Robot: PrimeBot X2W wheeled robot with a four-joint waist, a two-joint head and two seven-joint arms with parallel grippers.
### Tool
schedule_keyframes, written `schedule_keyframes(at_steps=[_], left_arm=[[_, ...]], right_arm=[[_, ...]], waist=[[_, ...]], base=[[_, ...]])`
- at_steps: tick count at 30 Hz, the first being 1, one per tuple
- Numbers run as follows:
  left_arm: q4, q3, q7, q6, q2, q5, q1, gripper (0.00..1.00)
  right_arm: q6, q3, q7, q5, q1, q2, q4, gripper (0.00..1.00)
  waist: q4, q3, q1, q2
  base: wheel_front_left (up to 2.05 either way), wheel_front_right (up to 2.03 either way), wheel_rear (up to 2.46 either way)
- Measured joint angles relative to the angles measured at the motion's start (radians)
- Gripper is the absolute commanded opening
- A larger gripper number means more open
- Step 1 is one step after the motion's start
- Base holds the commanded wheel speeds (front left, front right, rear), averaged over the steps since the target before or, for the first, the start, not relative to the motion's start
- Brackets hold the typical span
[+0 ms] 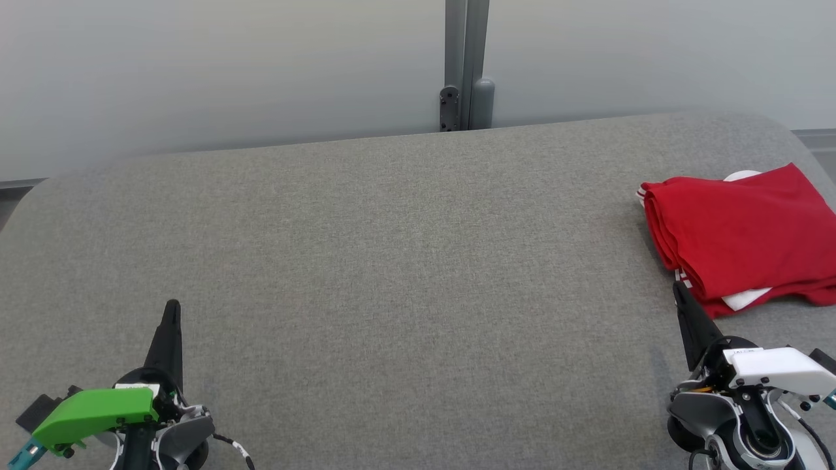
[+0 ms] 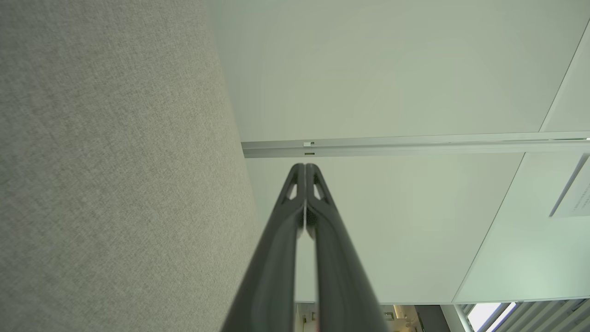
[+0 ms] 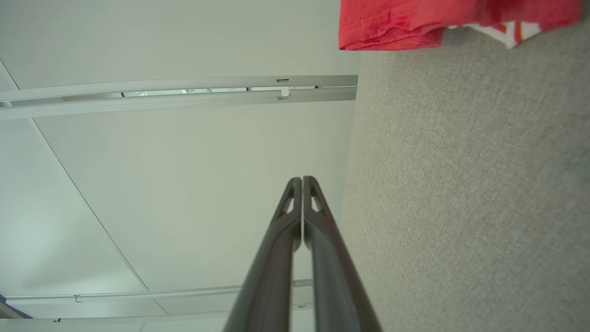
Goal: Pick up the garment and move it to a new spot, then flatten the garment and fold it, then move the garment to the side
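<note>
A red garment (image 1: 741, 232) with white trim lies folded at the far right of the grey fabric surface (image 1: 392, 274). Its edge also crosses the top of the right wrist view as red cloth (image 3: 405, 23). My right gripper (image 1: 679, 287) rests at the lower right, shut and empty, its tip just short of the garment's near edge. In its wrist view the right gripper (image 3: 302, 179) has its fingers pressed together. My left gripper (image 1: 172, 305) sits at the lower left, shut and empty, far from the garment; the left gripper (image 2: 305, 166) shows closed fingertips.
A pale wall runs behind the surface, with a grey vertical post (image 1: 465, 65) at the middle of the far edge. The surface curves down at its left and right ends.
</note>
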Motion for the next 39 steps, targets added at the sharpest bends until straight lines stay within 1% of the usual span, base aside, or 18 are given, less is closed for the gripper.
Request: schedule_keyframes(at_steps=[39], left_arm=[[0.0,0.0,0.0,0.0,0.0,0.0,0.0,0.0]], right_arm=[[0.0,-0.006,0.004,-0.001,-0.001,0.004,0.0,0.0]], waist=[[0.0,0.0,0.0,0.0]], base=[[0.0,0.0,0.0]])
